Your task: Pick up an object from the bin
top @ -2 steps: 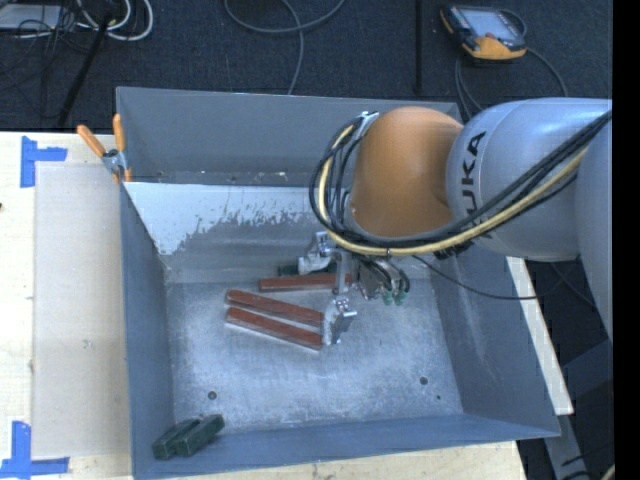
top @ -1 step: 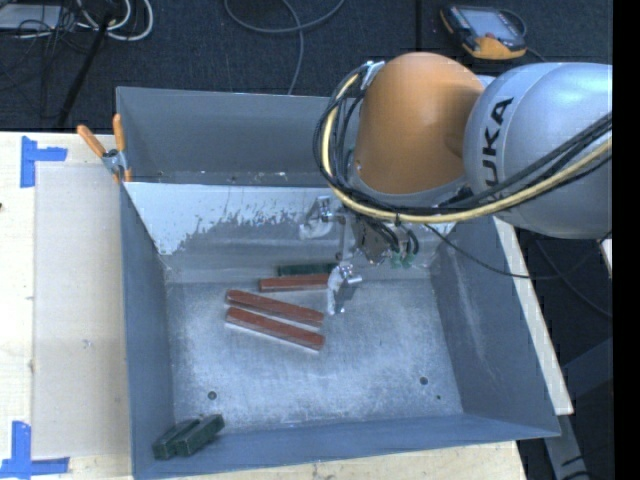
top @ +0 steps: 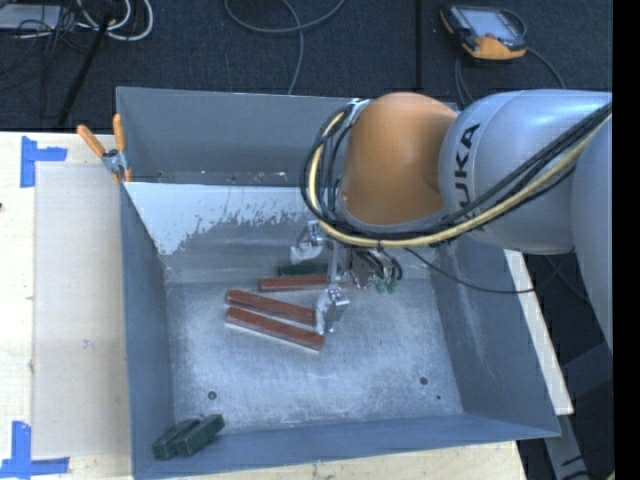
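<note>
Far stick [top: 290, 284]: reddish-brown, thin and flat; it is laid left to right on the bin floor, a little far of the middle, with its right end under the gripper.
Gripper [top: 323, 276]: it is set low over the floor, below the orange cover.
Fingers [top: 331, 313]: they are seen apart, one on the far side and one on the near side of the far stick's right end; nothing is clamped, and whether the stick is touched cannot be told.
Mid stick [top: 268, 299]: same colour and shape, just near of the far stick; its right end is met by the near finger.
Near stick [top: 272, 329]: it is laid just beside the mid stick, slanted down to the right.
Green piece [top: 300, 266]: small and dark, placed just far of the far stick, close to the far finger.
Cover [top: 392, 158]: orange and rounded, fixed on the wrist, ringed by cables [top: 322, 183].
Dark block [top: 187, 436]: it is set well apart from the rest, in the near left corner.
Bin [top: 200, 133]: grey metal, with sloped walls.
</note>
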You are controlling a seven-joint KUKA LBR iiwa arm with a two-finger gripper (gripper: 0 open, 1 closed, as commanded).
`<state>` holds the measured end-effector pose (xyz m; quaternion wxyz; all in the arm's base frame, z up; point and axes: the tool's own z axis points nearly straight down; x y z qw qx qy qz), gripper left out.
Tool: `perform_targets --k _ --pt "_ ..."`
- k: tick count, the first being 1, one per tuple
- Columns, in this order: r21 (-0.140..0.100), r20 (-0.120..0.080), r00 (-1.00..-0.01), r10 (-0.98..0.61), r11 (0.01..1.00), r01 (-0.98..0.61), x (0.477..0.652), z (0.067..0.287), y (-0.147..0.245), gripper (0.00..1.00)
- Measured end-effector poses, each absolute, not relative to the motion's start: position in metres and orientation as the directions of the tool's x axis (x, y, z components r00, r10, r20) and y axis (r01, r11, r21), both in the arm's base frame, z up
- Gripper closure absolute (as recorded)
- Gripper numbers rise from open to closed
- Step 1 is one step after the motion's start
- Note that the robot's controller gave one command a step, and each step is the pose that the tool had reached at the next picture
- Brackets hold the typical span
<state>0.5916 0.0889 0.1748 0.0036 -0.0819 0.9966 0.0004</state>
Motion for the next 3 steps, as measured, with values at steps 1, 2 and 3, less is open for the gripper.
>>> perform_targets --k 1,2,3 --pt "0.001 0.001 -0.989 -0.148 0.989 -0.148 0.541 0.085 0.106 1.00" --pt "0.001 0.001 -0.989 -0.148 0.989 -0.148 0.541 0.085 0.106 1.00" --pt "0.000 -0.001 -0.987 -0.158 0.987 -0.158 0.555 0.212 0.107 1.00"
